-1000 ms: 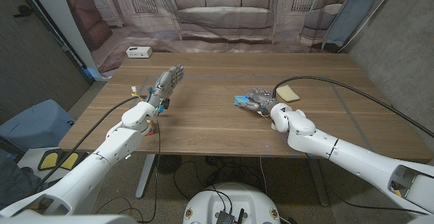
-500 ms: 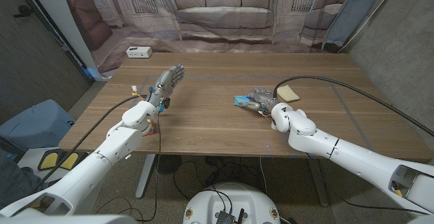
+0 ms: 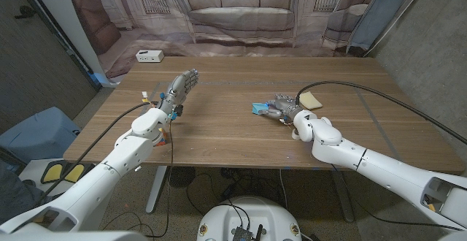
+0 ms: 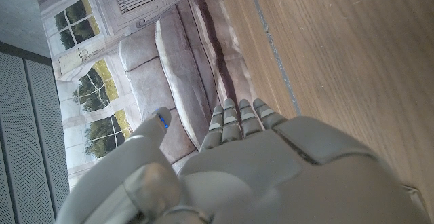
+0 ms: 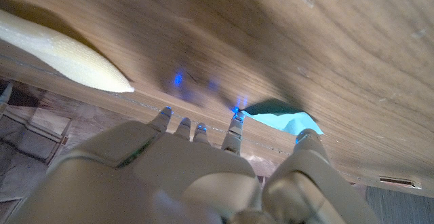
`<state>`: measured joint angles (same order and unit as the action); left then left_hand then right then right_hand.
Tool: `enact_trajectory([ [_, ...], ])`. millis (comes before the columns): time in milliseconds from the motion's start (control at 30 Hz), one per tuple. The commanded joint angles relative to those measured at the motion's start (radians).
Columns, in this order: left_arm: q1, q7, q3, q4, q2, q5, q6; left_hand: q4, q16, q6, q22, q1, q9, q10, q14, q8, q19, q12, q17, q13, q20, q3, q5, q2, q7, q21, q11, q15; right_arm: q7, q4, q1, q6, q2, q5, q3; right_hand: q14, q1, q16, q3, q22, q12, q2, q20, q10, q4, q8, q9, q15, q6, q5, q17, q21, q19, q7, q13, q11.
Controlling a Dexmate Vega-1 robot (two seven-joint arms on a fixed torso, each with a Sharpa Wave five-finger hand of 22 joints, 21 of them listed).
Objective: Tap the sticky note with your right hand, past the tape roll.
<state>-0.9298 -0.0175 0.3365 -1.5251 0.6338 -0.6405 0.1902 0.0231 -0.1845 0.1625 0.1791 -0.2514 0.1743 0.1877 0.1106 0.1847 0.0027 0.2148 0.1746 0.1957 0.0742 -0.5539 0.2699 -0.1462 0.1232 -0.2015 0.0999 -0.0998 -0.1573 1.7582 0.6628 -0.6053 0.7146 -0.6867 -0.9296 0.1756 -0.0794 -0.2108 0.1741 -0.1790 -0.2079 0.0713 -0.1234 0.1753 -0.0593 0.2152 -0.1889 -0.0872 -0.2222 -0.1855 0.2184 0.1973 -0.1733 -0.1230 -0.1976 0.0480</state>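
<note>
From above: the grey right hand point(image 3: 282, 106) reaches across the brown wooden table point(image 3: 219, 135), fingers spread and holding nothing, tips at the small blue square sticky note point(image 3: 259, 108). The pale yellow sponge-like pad point(image 3: 310, 99) sits just beside the wrist. The left hand point(image 3: 179, 89) stands well apart, fingers extended, empty.

Left wrist: fingers straight over bare wood.

Right wrist: fingertips point(image 5: 234, 121) at the note's edge point(image 5: 285, 119) — a skewed press could slide it. I can't make out the tape roll.

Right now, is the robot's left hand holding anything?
No. In the head view the left hand is raised over the table with fingers apart, holding nothing.
</note>
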Motion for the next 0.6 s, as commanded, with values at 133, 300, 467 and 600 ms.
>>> enact_trajectory([
  [133, 0.004, -0.004, 0.003, 0.0, -0.002, 0.001, -0.005, -0.004, 0.0, 0.002, 0.002, 0.005, 0.005, 0.005, 0.004, 0.0, 0.0, -0.002, 0.002, 0.002, 0.007, -0.005, -0.003, 0.003, -0.005, 0.001, -0.004, -0.002, -0.001, 0.004, 0.006, -0.001, 0.01, -0.009, 0.009, 0.244, 0.001, -0.005, 0.004, -0.003, -0.007, -0.009, 0.007, 0.161, -0.006, 0.003, -0.005, 0.005, -0.024, -0.007, 0.002, 0.006, -0.197, 0.016, -0.003, -0.006],
  [300, 0.005, -0.002, 0.005, 0.004, -0.005, 0.001, -0.006, -0.005, 0.0, 0.001, 0.002, 0.006, 0.005, 0.005, 0.004, 0.0, 0.0, -0.002, 0.002, 0.002, 0.007, -0.006, -0.003, 0.003, -0.005, 0.001, -0.006, -0.002, 0.005, 0.008, 0.009, 0.0, 0.012, -0.012, 0.013, 0.244, 0.002, -0.005, 0.004, -0.003, -0.007, -0.009, 0.007, 0.16, -0.006, 0.002, -0.005, 0.005, -0.025, -0.007, 0.002, 0.005, -0.197, 0.016, -0.003, -0.007],
  [467, 0.005, -0.004, 0.005, 0.005, -0.006, 0.001, -0.004, -0.006, 0.0, 0.002, 0.002, 0.007, 0.005, 0.004, 0.005, 0.001, 0.0, -0.003, 0.002, 0.002, 0.007, -0.007, -0.003, 0.003, -0.003, 0.001, -0.003, -0.001, 0.006, 0.015, 0.012, -0.002, 0.016, -0.018, 0.016, 0.244, 0.002, -0.005, 0.004, -0.003, -0.008, -0.009, 0.006, 0.158, -0.007, 0.003, -0.005, 0.005, -0.029, -0.007, 0.002, 0.005, -0.198, 0.015, -0.003, -0.009],
  [600, 0.004, -0.005, 0.005, 0.005, -0.007, 0.001, -0.002, -0.007, 0.0, 0.002, 0.002, 0.008, 0.005, 0.005, 0.005, 0.0, -0.001, -0.002, 0.002, 0.002, 0.007, -0.008, -0.003, 0.003, -0.003, 0.001, -0.004, -0.002, 0.012, 0.019, 0.016, 0.002, 0.02, -0.022, 0.019, 0.244, 0.001, -0.005, 0.004, -0.003, -0.008, -0.009, 0.006, 0.157, -0.007, 0.002, -0.005, 0.005, -0.03, -0.007, 0.002, 0.006, -0.197, 0.014, -0.002, -0.009],
])
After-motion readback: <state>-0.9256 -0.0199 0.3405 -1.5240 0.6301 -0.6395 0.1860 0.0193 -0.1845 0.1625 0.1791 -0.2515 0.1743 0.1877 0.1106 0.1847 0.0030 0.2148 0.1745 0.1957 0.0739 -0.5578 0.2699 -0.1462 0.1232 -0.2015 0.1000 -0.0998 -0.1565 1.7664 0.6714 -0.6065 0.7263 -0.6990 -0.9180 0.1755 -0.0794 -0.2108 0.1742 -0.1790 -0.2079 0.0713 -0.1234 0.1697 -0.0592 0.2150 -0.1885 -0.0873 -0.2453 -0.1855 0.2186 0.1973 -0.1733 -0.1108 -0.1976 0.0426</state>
